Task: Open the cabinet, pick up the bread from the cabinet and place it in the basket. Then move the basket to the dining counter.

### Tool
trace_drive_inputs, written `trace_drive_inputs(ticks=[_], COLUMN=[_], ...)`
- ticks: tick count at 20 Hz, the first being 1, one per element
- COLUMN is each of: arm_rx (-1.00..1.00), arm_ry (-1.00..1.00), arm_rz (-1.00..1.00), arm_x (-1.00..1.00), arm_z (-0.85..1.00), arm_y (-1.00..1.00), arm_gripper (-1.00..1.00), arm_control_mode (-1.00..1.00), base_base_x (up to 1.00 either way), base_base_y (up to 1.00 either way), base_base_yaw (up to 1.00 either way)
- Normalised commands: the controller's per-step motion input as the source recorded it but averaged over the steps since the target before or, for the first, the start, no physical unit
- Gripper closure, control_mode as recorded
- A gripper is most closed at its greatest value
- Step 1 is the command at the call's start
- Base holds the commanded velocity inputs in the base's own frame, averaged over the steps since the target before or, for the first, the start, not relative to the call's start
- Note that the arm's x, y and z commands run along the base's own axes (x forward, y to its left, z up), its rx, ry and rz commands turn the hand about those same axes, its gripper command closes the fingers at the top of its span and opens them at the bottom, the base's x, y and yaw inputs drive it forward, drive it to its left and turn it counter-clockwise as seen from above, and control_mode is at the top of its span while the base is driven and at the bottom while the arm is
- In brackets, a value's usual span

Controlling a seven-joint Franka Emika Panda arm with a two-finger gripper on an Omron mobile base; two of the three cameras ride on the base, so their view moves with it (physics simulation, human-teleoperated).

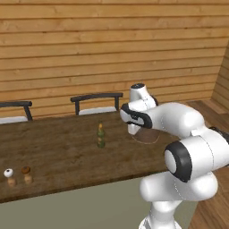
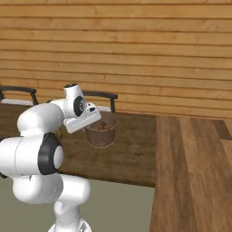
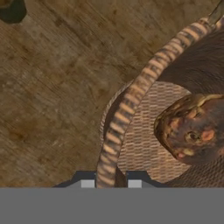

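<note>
The gripper pinches the braided rim of the basket, one dark fingertip on each side of the wall; the near-shut jaws fit so thin a rim. This edge grip probably serves to carry the basket upright, so that the bread lying on its woven floor stays inside.

Left base view, left to right: two small shakers near the front edge of the dining counter; a green-and-yellow bottle standing upright mid-counter; two dark chair backs behind the far edge; then the white arm, whose wrist hides most of the basket, so that only a faint curve of its outline shows below the hand. Whether the basket rests on the wood or hangs just above it cannot be told here.

Right base view: the hand meets the near-left rim of the basket, which stands upright over the counter's right end, near the end edge, with plank floor beyond. This view supplies the basket's position on the counter, which the left one conceals.

Hand view: it alone gives the pinch itself and the mottled brown loaf inside the basket. By judgement, the bread is already placed and the basket is at the dining counter; release appears to remain.
</note>
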Motion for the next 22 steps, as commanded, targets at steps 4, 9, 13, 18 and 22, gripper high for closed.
trace_drive_inputs(ticks=[4,9,13,18,22], arm_rx=[0.01,0.0,-0.01,0.0,0.0], arm_ry=[0.0,0.0,0.0,0.0,0.0], arm_rz=[0.0,0.0,0.0,0.0,0.0], arm_x=[0.02,0.02,0.01,0.0,0.0], arm_z=[-0.34,-0.54,-0.5,-0.23,-0.01], arm_y=[0.0,0.0,0.0,0.0,0.0], arm_gripper=[1.0,1.0,1.0,1.0,-1.0], arm_control_mode=[-1.0,-1.0,-1.0,-1.0,-1.0], base_base_x=[0.0,0.0,0.0,0.0,0.0], base_base_y=[0.0,0.0,0.0,0.0,0.0], base_base_yaw=[0.0,0.0,0.0,0.0,0.0])
